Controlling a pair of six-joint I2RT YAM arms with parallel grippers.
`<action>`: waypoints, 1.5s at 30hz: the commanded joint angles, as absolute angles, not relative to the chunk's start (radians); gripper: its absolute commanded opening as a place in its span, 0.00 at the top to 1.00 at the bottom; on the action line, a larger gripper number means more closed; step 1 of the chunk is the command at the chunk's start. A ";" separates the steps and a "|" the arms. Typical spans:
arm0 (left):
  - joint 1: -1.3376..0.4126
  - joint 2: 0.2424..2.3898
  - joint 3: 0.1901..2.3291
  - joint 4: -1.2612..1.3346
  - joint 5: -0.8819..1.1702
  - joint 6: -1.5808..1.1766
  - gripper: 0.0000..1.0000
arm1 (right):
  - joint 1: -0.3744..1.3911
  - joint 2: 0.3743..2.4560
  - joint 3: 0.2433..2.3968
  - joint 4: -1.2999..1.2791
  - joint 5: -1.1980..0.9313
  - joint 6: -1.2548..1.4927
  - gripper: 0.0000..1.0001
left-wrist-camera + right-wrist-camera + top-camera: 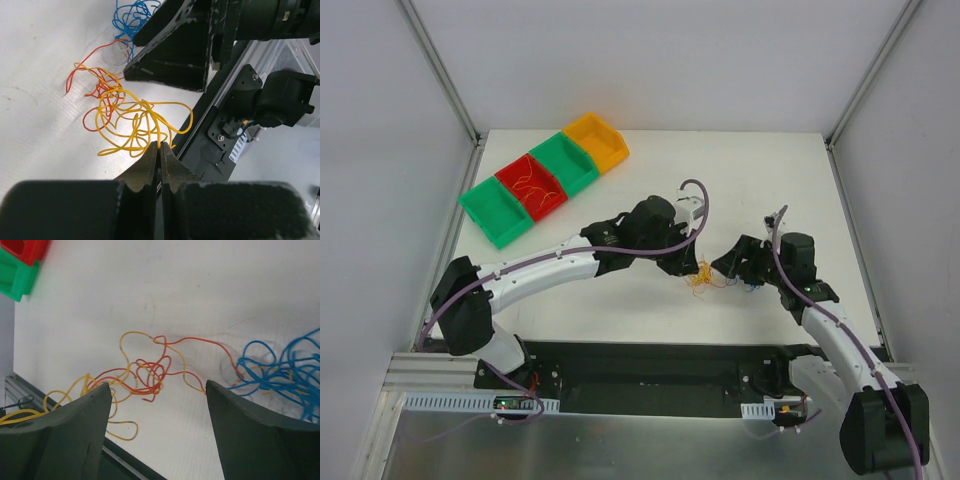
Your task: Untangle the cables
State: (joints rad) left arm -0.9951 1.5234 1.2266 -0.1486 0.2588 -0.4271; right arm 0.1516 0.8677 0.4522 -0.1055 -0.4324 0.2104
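Note:
The cables [703, 278] form a small clump between my two grippers, partly lifted off the white table. In the left wrist view, yellow wires [132, 120] tangle with orange wires [95, 87], and blue wires [131, 15] lie farther off. My left gripper [160, 146] is shut, pinching a yellow wire at its tips; it also shows in the top view [697, 262]. My right gripper [157, 385] is open, with its fingers on either side of the orange wires [150, 375], low over the table. Blue wires [277, 370] lie to its right. The right gripper also shows in the top view [727, 266].
Four bins stand in a row at the back left: green [490, 215], red [552, 200] with thin wires in it, green [582, 178] and orange-yellow [610, 152]. The table's black front rail [650, 365] runs close in front of the clump.

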 commanded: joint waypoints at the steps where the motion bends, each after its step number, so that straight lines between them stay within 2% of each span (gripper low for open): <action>1: -1.000 1.558 1.305 -0.196 0.325 -0.400 1.00 | 0.231 0.928 0.408 0.150 -0.532 0.273 0.22; 4: -1.002 1.565 1.325 -0.198 0.351 -0.406 1.00 | 0.319 1.001 0.416 0.216 -0.493 0.308 0.25; 6: -1.002 1.566 1.342 -0.198 0.386 -0.400 1.00 | 0.360 1.060 0.426 0.230 -0.468 0.317 0.35; 8: -1.002 1.549 1.350 -0.210 0.374 -0.402 1.00 | 0.377 1.103 0.423 0.232 -0.407 0.343 0.50; 9: -1.000 1.533 1.347 -0.213 0.352 -0.400 1.00 | 0.377 1.123 0.416 0.230 -0.376 0.360 0.61; 10: -1.000 1.513 1.342 -0.216 0.322 -0.396 1.00 | 0.377 1.144 0.410 0.232 -0.359 0.370 0.78; 11: -1.000 1.493 1.339 -0.218 0.307 -0.390 1.00 | 0.376 1.161 0.408 0.230 -0.344 0.377 0.88; 12: -1.002 1.473 1.335 -0.222 0.289 -0.384 1.00 | 0.377 1.175 0.405 0.230 -0.324 0.383 0.97; 13: -1.000 1.453 1.336 -0.232 0.275 -0.374 1.00 | 0.376 1.181 0.406 0.219 -0.295 0.387 1.00; 16: -1.000 1.402 1.361 -0.296 0.183 -0.353 1.00 | 0.374 1.158 0.437 0.036 -0.067 0.397 1.00; 19: -1.000 1.335 1.384 -0.383 0.007 -0.353 1.00 | 0.348 1.121 0.477 -0.141 0.188 0.400 1.00; 27: -0.986 1.169 1.355 -0.587 -0.380 -0.345 1.00 | 0.046 1.036 0.517 -0.275 0.337 0.371 1.00; 29: -0.967 1.131 1.342 -0.604 -0.394 -0.338 1.00 | 0.022 1.028 0.544 -0.288 0.324 0.326 1.00; 31: -0.936 1.111 1.332 -0.606 -0.315 -0.331 1.00 | 0.031 1.031 0.578 -0.246 0.134 0.170 0.93; 33: -0.925 1.104 1.325 -0.606 -0.243 -0.333 1.00 | 0.083 1.045 0.629 -0.300 0.071 0.132 0.77; 35: -0.925 1.106 1.327 -0.601 -0.184 -0.333 1.00 | 0.144 1.031 0.658 -0.319 0.023 0.065 0.68; 37: -0.925 1.108 1.324 -0.594 -0.144 -0.331 1.00 | 0.217 0.987 0.644 -0.280 -0.075 0.016 0.51; 38: -0.923 1.108 1.319 -0.589 -0.129 -0.330 1.00 | 0.254 0.964 0.638 -0.249 -0.142 0.006 0.46; 41: -0.925 1.109 1.307 -0.580 -0.115 -0.331 1.00 | 0.369 0.893 0.609 -0.155 -0.315 0.026 0.38; 45: -0.923 1.120 1.282 -0.557 -0.086 -0.351 1.00 | 0.487 0.783 0.511 0.128 -0.486 0.176 0.31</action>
State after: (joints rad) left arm -0.9230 1.1107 1.3029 -0.5823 -0.1394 -0.3489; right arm 0.3985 0.8783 0.5804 -0.1513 -0.2344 0.0853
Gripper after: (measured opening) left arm 0.006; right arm 0.664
